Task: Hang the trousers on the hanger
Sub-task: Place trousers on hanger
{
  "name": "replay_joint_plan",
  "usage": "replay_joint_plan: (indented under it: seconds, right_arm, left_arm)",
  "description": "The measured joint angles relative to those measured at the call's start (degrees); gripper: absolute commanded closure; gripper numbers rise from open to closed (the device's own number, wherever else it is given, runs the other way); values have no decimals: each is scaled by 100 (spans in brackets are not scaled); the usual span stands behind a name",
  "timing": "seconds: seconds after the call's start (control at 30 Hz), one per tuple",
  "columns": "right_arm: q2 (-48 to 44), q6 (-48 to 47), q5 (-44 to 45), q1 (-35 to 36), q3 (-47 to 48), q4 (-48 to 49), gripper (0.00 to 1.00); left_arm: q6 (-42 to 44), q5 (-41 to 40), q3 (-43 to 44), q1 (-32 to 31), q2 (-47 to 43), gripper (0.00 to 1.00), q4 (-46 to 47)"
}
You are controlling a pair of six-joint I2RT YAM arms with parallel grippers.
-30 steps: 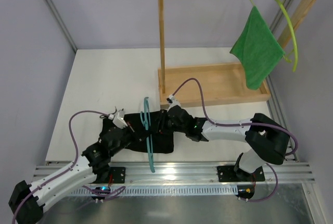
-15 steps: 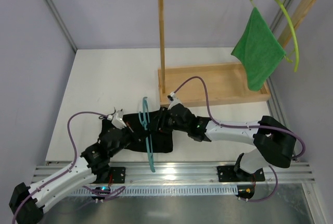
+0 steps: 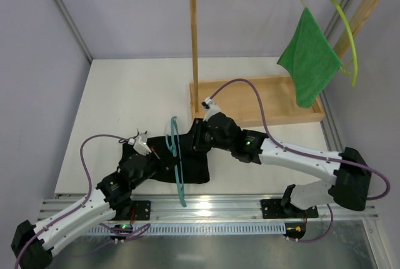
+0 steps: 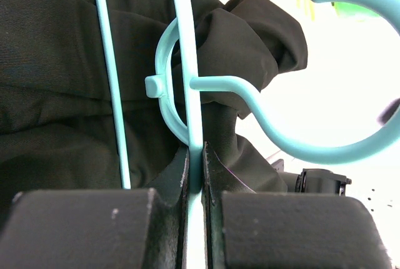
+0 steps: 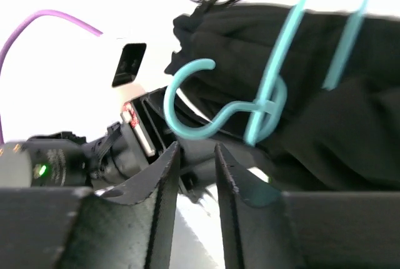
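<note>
We see our left gripper (image 4: 195, 156) clamped on a thin bar of the teal hanger (image 4: 186, 62) by its hook, with the black trousers (image 3: 197, 169) bunched behind it at the tabletop's near edge, left of middle, and our right gripper (image 5: 197, 156) beside the hook, fingers narrowly parted, holding nothing.

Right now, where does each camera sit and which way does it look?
Top external: above and behind the arms, looking down on the table; both arms show.
Left wrist: on the left arm, looking along the left gripper, shut on the hanger.
Right wrist: on the right arm, looking past the open right gripper at the hanger's hook.
Both wrist views share the hook and the trousers.
</note>
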State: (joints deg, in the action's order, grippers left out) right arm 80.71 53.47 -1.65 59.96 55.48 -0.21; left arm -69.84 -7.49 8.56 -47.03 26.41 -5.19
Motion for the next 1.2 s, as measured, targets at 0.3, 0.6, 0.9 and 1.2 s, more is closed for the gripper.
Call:
replay_joint_plan:
  seconds: [0.3,0.6,0.9,1.2]
  right_arm:
    - [-2448,-704,1419,-234,-1012,-1537,76]
    - [-1768,-658,1106,-105,-2385,-1204,78]
    - [-70,-503,905,815,-1707,295,78]
    - [57,-487,968,896,-1624,490,77]
  left_arm:
    - [4,0,2,2,26,100,9]
    - [87,0,85,2,28,100,-90]
    - [127,4,184,2,225,100,-111]
    - [146,-2,254,2,184,100,-254]
